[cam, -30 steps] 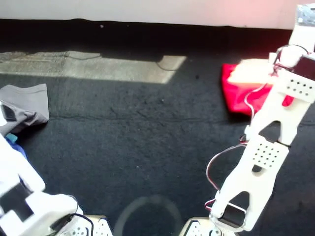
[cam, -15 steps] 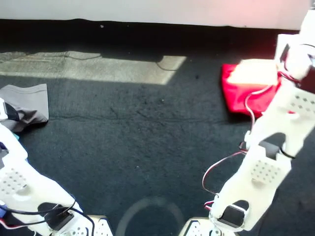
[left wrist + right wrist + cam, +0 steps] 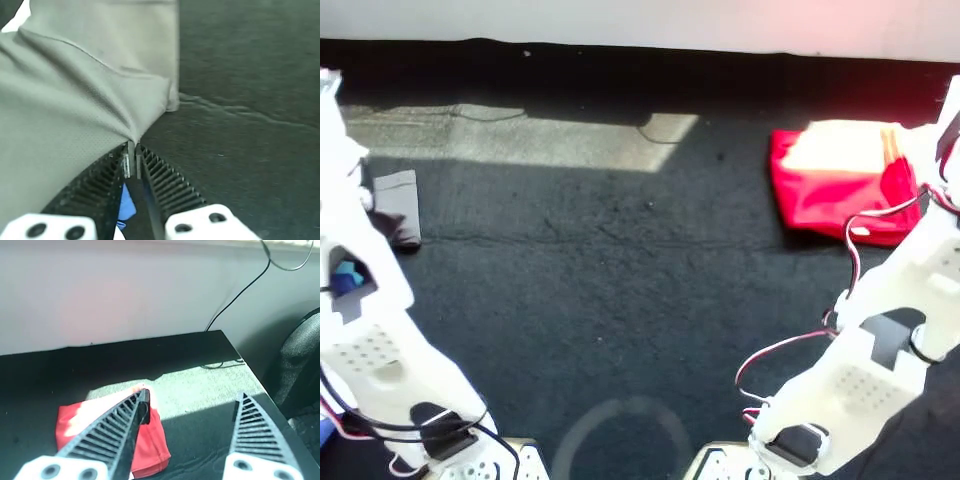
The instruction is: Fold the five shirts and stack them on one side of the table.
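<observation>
Your left gripper (image 3: pixel 132 146) is clamped shut on a pinch of the grey shirt (image 3: pixel 65 115); the fabric creases toward the grip; this shirt lies at the left edge of the dark surface (image 3: pixel 620 290). Your right gripper (image 3: pixel 195 393) is spread wide and holds nothing; it hangs over the far right of the surface; the red shirt (image 3: pixel 830 190) lies folded beneath it, well apart from the grey shirt.

Rumpled grey shirt (image 3: pixel 400 193) lies at left edge, folded red shirt (image 3: pixel 830 195) far right.
</observation>
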`<state>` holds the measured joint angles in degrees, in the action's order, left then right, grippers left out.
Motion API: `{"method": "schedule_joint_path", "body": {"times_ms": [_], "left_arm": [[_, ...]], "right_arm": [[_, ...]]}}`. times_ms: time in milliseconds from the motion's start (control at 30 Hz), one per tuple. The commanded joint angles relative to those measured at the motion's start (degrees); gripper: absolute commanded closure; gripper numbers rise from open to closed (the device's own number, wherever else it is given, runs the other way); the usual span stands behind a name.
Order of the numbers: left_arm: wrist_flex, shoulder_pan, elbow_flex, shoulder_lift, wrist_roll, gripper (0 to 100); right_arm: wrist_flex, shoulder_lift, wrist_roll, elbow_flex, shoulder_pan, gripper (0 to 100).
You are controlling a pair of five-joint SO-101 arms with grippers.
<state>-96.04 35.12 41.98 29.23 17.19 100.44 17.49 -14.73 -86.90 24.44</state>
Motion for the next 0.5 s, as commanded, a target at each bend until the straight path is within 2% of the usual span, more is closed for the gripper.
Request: {"method": "schedule_joint_path", "body": {"times_ms": [0,267,467], "left_arm": [[-4.7,-9.0,4.8,-8.1,-2.6,99],[-4.9,-29.8,5.0,-21.8,-6.9,99],[-4.2,-48.7,5.0,-27.2,-7.4,99]], "right_arm": [[0.8,-6.7,3.1,15.0,0.2,73.5],[0.5,-21.8,5.4,52.0,-3.6,73.5],[-0.6,-31.2,5.6,70.7,-8.7,73.5]]}}
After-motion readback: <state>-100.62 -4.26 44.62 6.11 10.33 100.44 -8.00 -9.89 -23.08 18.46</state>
